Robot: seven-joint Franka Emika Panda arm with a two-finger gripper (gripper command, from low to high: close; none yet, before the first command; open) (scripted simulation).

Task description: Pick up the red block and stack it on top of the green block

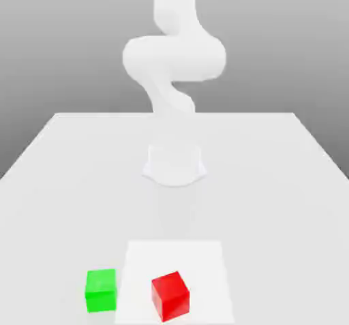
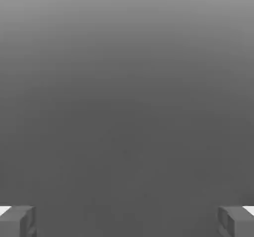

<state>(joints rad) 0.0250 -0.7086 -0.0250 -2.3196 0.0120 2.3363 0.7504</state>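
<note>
- see green (image 1: 101,290) on the near part of the table (image 1: 272,194), towards the exterior view's left, just beside the white square (image 1: 204,261)
- see the white square flat on the table, right of green
- find red (image 1: 170,296) on the near part of the white square, right of green and apart from it, turned at an angle to the square's edges
- see the arm (image 1: 174,58) standing farther back, beyond both blocks
- see the gripper (image 2: 127,221) open in the hand view, with fingers (image 2: 19,221) spread well apart
</note>
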